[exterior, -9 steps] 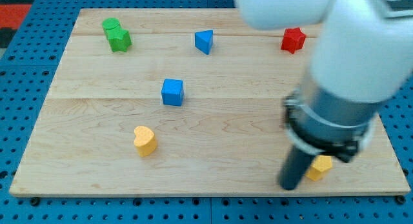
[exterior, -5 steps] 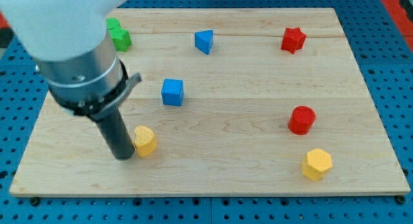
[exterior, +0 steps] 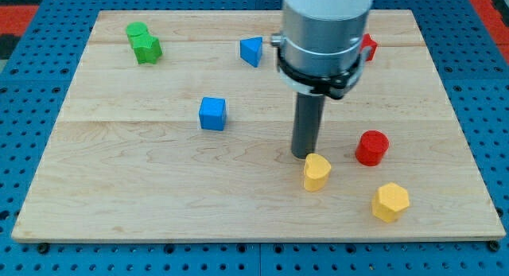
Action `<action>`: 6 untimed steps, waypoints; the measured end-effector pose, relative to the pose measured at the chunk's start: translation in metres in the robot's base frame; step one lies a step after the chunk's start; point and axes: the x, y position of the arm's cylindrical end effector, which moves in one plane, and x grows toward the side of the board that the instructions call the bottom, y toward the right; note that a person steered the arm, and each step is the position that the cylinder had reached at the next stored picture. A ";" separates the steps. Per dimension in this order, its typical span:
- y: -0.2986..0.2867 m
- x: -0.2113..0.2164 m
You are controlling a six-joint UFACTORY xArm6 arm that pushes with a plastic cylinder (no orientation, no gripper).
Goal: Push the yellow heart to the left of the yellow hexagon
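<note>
The yellow heart (exterior: 316, 172) lies on the wooden board toward the view's bottom right. The yellow hexagon (exterior: 390, 202) lies to its right and a little lower, apart from it. My tip (exterior: 305, 155) rests on the board just above and slightly left of the yellow heart, touching or nearly touching it. The arm's grey body rises from the tip toward the view's top.
A red cylinder-like block (exterior: 371, 147) sits right of the tip, above the hexagon. A red star (exterior: 367, 47) is partly hidden behind the arm. A blue cube (exterior: 213, 113), a blue triangular block (exterior: 251, 50) and green blocks (exterior: 144, 43) lie to the left and top.
The yellow heart has moved far to the right, from the board's left part to just left of the hexagon. My tip moved right with it and now stands above it.
</note>
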 end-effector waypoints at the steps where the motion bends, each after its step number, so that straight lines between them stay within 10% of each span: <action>1: 0.015 0.020; 6: 0.012 0.046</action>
